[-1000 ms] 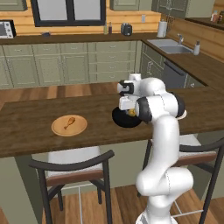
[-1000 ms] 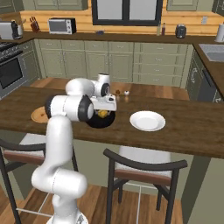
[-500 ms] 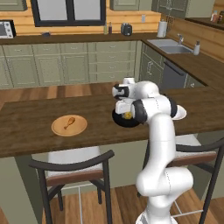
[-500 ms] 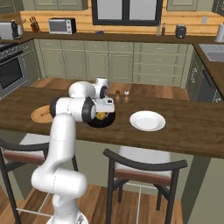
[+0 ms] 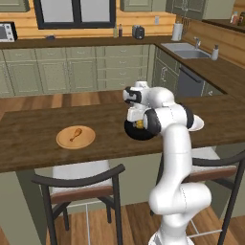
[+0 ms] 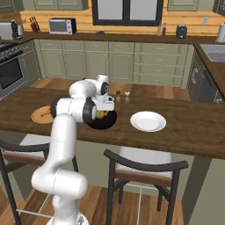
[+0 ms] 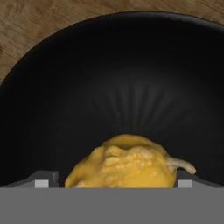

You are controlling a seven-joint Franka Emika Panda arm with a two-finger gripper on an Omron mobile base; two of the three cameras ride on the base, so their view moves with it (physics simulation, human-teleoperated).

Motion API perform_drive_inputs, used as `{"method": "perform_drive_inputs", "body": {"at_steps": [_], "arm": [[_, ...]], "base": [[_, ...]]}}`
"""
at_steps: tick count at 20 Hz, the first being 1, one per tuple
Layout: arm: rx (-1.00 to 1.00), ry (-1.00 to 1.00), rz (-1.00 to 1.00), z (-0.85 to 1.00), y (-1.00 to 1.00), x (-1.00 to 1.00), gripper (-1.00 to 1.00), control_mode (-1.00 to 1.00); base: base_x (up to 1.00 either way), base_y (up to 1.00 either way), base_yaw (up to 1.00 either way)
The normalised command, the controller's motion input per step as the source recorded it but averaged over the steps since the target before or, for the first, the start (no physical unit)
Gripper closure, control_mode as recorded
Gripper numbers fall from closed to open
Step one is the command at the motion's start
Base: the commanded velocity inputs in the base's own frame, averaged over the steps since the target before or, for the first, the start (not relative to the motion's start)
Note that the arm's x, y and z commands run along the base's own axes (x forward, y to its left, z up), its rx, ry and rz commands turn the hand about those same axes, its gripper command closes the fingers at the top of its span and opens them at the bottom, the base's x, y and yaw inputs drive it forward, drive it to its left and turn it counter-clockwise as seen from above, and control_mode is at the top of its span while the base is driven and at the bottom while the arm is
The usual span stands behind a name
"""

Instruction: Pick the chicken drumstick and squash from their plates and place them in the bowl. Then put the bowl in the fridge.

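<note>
With the fingers [image 7: 41,178] spread wide beside the squash [image 7: 124,162] inside the black bowl [image 7: 131,83], the squash step looked finished; next, the drumstick [image 5: 74,134] on the wooden plate [image 5: 64,142] needed fetching.

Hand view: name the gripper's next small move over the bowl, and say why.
Probably lift straight up. The squash lies in the black bowl between the gripper fingertips, which look spread apart from it, and the drumstick waits on the wooden plate.
</note>
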Motion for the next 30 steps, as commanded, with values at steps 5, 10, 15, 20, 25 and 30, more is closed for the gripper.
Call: {"method": "perform_drive_inputs", "body": {"at_steps": [5, 10, 15, 20, 25, 30], "arm": [[0.06, -0.02, 0.09, 0.51, 0.31, -0.65, -1.0, -1.0], [0.0, -0.01, 0.03, 0.42, 0.02, -0.62, -1.0, -1.0], [0.0, -0.09, 0.02, 0.64, 0.05, -0.92, -1.0, -1.0], [0.0, -0.09, 0.0, 0.59, 0.29, -1.0, -1.0, -1.0], [0.0, -0.19, 0.0, 0.46, 0.57, -1.0, -1.0, -1.0], [0.0, -0.19, 0.0, 0.34, 0.99, -0.62, -1.0, -1.0]], "base": [[0.0, 0.0, 0.0], [0.0, 0.0, 0.0], [0.0, 0.0, 0.0], [0.0, 0.0, 0.0], [0.0, 0.0, 0.0], [0.0, 0.0, 0.0]]}}
